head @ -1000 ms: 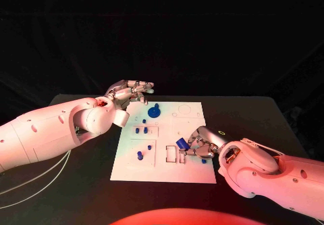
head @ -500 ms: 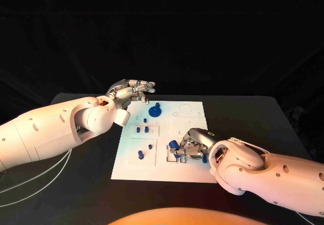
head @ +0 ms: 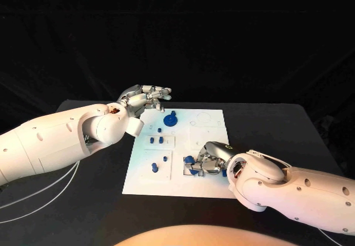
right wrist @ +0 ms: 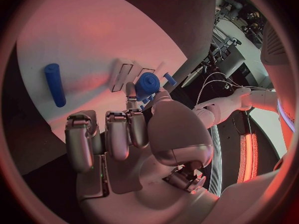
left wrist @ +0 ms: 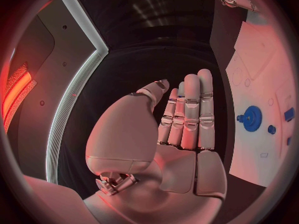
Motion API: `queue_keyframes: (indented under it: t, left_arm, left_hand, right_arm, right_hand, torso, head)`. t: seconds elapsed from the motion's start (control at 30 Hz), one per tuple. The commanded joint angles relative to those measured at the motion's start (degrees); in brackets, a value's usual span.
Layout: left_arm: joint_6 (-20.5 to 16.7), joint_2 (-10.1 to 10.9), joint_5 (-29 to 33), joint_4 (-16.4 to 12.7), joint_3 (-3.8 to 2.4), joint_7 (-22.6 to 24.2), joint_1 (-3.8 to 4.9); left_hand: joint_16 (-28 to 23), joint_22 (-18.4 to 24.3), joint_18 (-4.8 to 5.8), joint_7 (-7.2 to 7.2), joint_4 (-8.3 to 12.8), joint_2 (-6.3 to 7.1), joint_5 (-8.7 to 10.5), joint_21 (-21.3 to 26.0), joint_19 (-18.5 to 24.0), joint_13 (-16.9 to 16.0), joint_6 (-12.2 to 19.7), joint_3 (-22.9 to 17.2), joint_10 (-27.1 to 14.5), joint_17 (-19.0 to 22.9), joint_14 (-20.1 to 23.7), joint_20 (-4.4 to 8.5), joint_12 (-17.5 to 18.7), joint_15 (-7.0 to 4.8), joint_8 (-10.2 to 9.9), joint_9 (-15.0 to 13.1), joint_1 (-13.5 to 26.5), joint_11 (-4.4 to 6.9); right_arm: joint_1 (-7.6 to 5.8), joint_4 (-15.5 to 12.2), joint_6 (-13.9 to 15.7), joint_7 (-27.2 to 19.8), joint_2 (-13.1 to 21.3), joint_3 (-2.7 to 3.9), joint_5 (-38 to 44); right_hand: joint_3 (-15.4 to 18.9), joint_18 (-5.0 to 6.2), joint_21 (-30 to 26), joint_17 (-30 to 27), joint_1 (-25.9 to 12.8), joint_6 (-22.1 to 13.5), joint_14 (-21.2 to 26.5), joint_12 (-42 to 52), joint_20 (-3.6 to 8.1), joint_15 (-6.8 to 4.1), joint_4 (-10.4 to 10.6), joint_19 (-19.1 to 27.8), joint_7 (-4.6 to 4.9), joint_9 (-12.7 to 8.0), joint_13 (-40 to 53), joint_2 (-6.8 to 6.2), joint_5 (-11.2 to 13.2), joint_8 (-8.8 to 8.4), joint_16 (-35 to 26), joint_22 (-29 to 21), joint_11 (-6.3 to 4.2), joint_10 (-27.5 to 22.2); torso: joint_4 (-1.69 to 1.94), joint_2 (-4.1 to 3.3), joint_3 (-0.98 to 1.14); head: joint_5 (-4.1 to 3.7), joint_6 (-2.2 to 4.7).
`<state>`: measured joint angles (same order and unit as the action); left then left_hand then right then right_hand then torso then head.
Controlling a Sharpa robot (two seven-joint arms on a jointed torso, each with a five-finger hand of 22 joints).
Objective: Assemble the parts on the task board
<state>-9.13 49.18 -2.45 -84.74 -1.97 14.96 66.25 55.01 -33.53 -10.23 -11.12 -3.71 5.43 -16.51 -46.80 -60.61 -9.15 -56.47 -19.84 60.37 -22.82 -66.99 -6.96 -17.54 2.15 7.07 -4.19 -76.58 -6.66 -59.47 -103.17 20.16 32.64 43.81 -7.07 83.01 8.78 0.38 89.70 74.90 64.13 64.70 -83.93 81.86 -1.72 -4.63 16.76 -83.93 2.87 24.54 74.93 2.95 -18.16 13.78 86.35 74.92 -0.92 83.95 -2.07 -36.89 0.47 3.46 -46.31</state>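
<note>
Lying mid-table, the white board point(head: 181, 154) carries scattered blue parts, a gear point(head: 170, 121) near its far edge. The right hand point(head: 207, 159) pinches a blue peg point(right wrist: 147, 82) over the board's near slots; the left hand point(head: 144, 97), fingers straight and holding nothing, hovers beyond the far-left corner.

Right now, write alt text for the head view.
The right hand holds a blue part low over the white task board, by its rectangular slots. The left hand hovers empty past the board's far left corner.
</note>
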Motion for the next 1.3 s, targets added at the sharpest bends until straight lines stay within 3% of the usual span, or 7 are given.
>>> queue_keyframes:
  t: [0.03, 0.23, 0.3, 0.67, 0.77, 0.97, 1.3]
  left_arm:
    - [0.9, 0.0, 0.2, -0.2, -0.03, 0.3, 0.06]
    - [0.9, 0.0, 0.2, -0.2, -0.03, 0.3, 0.06]
    - [0.9, 0.0, 0.2, -0.2, -0.03, 0.2, 0.06]
    - [0.8, 0.0, 0.2, -0.1, -0.03, -0.4, 0.06]
    - [0.8, 0.0, 0.2, -0.1, -0.03, -0.5, 0.06]
    - [0.8, 0.0, 0.2, -0.1, -0.03, -0.5, 0.06]
    - [0.8, -0.1, 0.2, 0.0, -0.03, -0.6, 0.05]
  left_hand:
    - [0.1, 0.1, -0.34, 0.05, -0.2, -0.18, 0.04, 0.3, -0.4, -0.1, 0.4, 0.1, -0.3, 0.1, 0.4, -0.22, -0.2, -0.07, 0.2, 0.0, 0.3, -0.01]
    - [0.1, 0.1, -0.34, 0.05, -0.2, -0.18, 0.04, 0.3, -0.4, -0.1, 0.4, 0.1, -0.3, 0.1, 0.4, -0.22, -0.2, -0.07, 0.2, 0.0, 0.3, -0.01]
    - [0.1, 0.1, -0.34, 0.05, -0.2, -0.18, 0.04, 0.3, -0.4, -0.1, 0.4, 0.1, -0.3, 0.1, 0.4, -0.22, -0.2, -0.07, 0.2, 0.0, 0.3, -0.01]
    - [0.1, 0.1, -0.35, 0.05, -0.2, -0.28, 0.02, 0.3, -0.4, -0.1, 0.4, 0.1, -0.4, 0.1, 0.4, -0.22, -0.2, -0.07, 0.2, 0.0, 0.2, 0.00]
    - [0.1, 0.1, -0.35, 0.05, -0.2, -0.31, 0.02, 0.3, -0.4, -0.1, 0.4, 0.1, -0.4, 0.1, 0.4, -0.22, -0.2, -0.08, 0.3, 0.0, 0.2, 0.00]
    - [0.1, 0.1, -0.35, 0.05, -0.2, -0.31, 0.02, 0.3, -0.4, -0.1, 0.4, 0.1, -0.4, 0.1, 0.4, -0.22, -0.2, -0.08, 0.3, 0.0, 0.2, 0.00]
    - [0.1, 0.1, -0.35, 0.06, -0.2, -0.36, 0.01, 0.3, -0.4, -0.1, 0.4, 0.0, -0.4, 0.1, 0.4, -0.21, -0.3, -0.08, 0.3, 0.0, 0.1, 0.01]
  right_arm:
    - [0.08, 0.4, -1.3, 0.4, -0.3, 0.02, 0.3]
    - [0.11, 0.9, -1.3, 0.4, -0.7, 0.02, 0.4]
    - [0.11, 1.0, -1.1, 0.4, -0.8, 0.02, 0.4]
    - [0.19, 0.4, 1.6, -0.4, -0.3, 0.02, 1.4]
    - [0.29, -0.3, 2.1, -0.9, 0.3, 0.01, 1.6]
    - [0.43, -1.8, 2.2, -1.8, 1.5, 0.01, 1.9]
    - [0.54, -1.6, 1.6, -2.2, 1.6, 0.01, 2.0]
  right_hand:
    - [0.9, -0.38, 0.3, 8.3, -0.8, 0.2, -4.8, -0.2, 0.43, -0.39, -0.1, -6.1, -0.13, 0.5, 7.9, 0.42, 1.5, 0.27, 0.2, 15.1, -0.50, 1.7]
    - [5.0, -0.38, 0.3, 8.0, -5.6, -0.2, -4.7, -0.9, 0.47, -0.40, -0.2, -6.1, -0.15, 1.7, 7.7, 1.27, 13.4, 0.32, 0.0, 15.1, -0.38, 1.6]
    - [6.1, -0.38, 0.3, 7.8, -7.0, -0.4, -4.6, -1.3, 0.46, -0.35, 0.1, -6.1, -0.01, 1.9, 7.5, 0.81, 15.3, 0.24, -0.1, 15.1, -0.41, 1.4]
    - [7.7, -0.38, 0.3, 7.2, -9.1, -1.0, -4.5, -3.2, 0.24, -0.11, -0.1, -6.1, 0.24, 2.6, 6.3, 2.03, 14.4, 0.10, -0.5, 15.1, -0.16, 0.4]
    - [7.4, -0.38, 0.3, 7.4, -6.9, -1.1, -4.5, -2.9, 0.21, -0.11, -0.3, -6.1, 0.19, 3.1, 6.6, 3.67, 12.5, 0.16, -0.5, 15.1, -0.17, 0.7]
    - [6.4, -0.38, 0.3, 7.7, 0.5, -0.9, -4.6, -2.5, 0.32, -0.28, -3.3, -6.1, -0.01, 3.9, 7.2, 3.29, 7.7, 0.39, -0.3, 15.1, -0.38, 1.1]
    - [5.4, -0.38, 0.3, 7.8, 5.6, -1.1, -4.6, -2.6, 0.39, -0.31, -6.1, -6.1, -0.02, 4.5, 7.3, 2.91, 7.8, 0.40, -0.3, 15.1, -0.41, 1.1]
  torso:
    - [0.04, 0.05, 0.02]
    - [0.00, 0.05, -0.02]
    - [0.01, 0.06, -0.04]
    - [0.04, 0.07, -0.01]
    - [-0.03, 0.12, -0.04]
    - [0.00, 0.08, 0.02]
    - [0.04, 0.07, 0.00]
  head:
    - [0.00, -0.03]
    - [0.06, -0.07]
    - [0.03, -0.08]
    - [-0.14, 0.08]
    - [-0.10, 0.18]
    - [-0.11, 0.20]
    - [-0.09, 0.20]
